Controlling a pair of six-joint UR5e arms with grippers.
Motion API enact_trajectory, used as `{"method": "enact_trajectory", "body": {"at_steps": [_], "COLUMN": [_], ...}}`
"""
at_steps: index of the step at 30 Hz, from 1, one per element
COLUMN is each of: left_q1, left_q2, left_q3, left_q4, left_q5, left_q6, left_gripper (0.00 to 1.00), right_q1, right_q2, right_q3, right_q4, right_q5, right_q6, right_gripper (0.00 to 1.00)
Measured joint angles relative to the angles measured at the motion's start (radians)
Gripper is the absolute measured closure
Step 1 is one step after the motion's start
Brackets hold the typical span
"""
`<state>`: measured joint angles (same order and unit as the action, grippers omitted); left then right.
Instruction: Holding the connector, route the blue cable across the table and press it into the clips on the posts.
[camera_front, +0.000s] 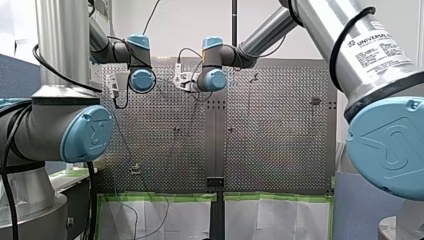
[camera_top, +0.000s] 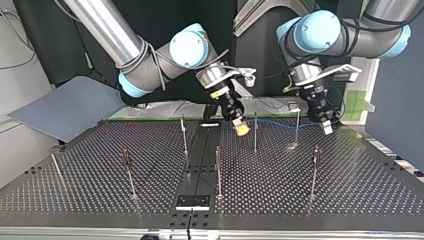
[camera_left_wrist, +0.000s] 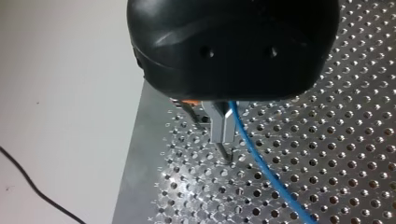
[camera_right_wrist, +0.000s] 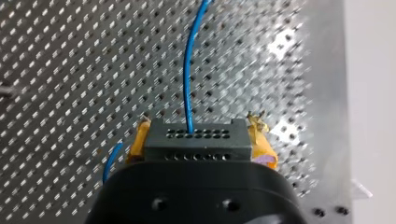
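Observation:
In the right wrist view my right gripper (camera_right_wrist: 200, 133) is shut on the dark connector (camera_right_wrist: 196, 142), its yellow pads (camera_right_wrist: 264, 149) on either side of the block. The blue cable (camera_right_wrist: 187, 70) leaves the connector and runs ahead over the perforated table. In the left wrist view my left gripper (camera_left_wrist: 223, 140), with narrow metal fingers, is shut on the blue cable (camera_left_wrist: 261, 163), which trails away below it just above the plate. In the top view my right gripper (camera_top: 241, 129) hangs near the middle back and my left gripper (camera_top: 326, 127) at the right back, with the cable (camera_top: 280, 121) stretched between them.
Several thin posts stand on the perforated table (camera_top: 350, 190): one (camera_top: 255, 132) between the grippers, one (camera_top: 297, 127) beside my left gripper, others (camera_top: 218, 170) (camera_top: 314, 170) (camera_top: 129, 172) nearer the camera. A dark centre strip (camera_top: 197, 170) divides the plate. The table's edge (camera_left_wrist: 140, 154) lies beside my left gripper.

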<state>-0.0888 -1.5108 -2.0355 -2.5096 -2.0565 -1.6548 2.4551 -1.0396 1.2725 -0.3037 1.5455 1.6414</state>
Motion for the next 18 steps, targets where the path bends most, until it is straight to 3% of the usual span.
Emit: {"method": "enact_trajectory", "body": {"at_steps": [7,18], "left_q1": [0.020,0.055], "left_q2": [-0.008,-0.026], "left_q3": [0.020,0.068], "left_q4": [-0.002,0.000], "left_q5": [0.007,0.032], "left_q6": [-0.008,-0.015], "left_gripper": [1.00,1.00], "right_q1": [0.011,0.013], "right_q2": [0.005,0.060], "right_q3": [-0.065,-0.175], "right_q4": [0.020,0.055], "right_q5": [-0.006,-0.019], "right_q6": [0.013,0.018], "right_gripper": [1.00,1.00]}}
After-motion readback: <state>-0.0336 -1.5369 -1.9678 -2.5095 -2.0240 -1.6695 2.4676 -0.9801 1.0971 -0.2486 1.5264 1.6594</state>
